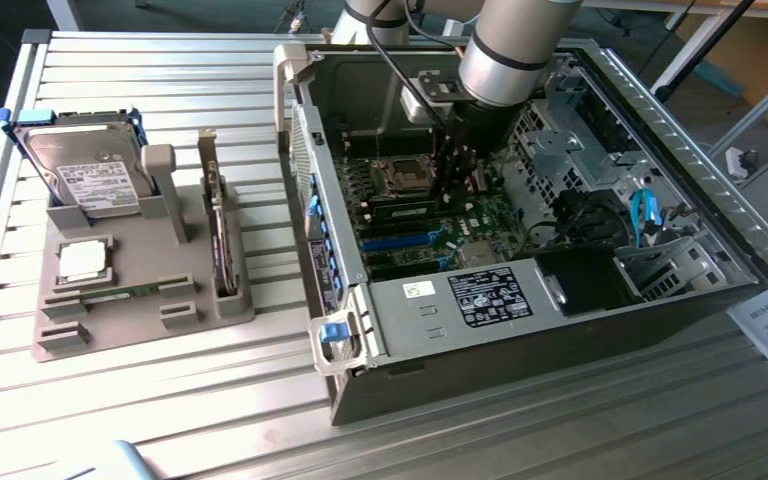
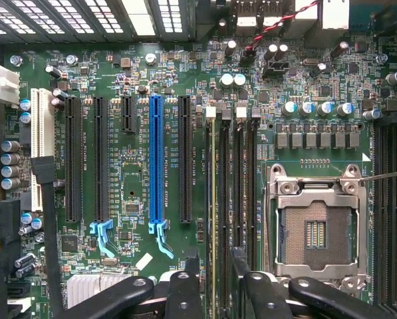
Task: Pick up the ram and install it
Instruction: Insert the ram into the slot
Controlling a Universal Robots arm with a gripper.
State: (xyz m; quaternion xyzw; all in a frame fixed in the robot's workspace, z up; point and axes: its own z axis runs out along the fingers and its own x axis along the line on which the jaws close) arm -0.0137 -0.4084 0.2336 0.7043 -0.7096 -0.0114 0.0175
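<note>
My hand (image 2: 225, 294) hovers inside the open computer case (image 1: 531, 365), released, a finger on either side of the ram (image 2: 215, 199) and clear of it. The green stick stands edge-on in a memory slot on the motherboard (image 2: 135, 166), just beside the empty processor socket (image 2: 314, 232). Pickup and placing look done; whether it is latched, I cannot tell.

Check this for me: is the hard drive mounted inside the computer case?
No, the hard drive stands in the grey holder, to the exterior view's left of the open case.
</note>
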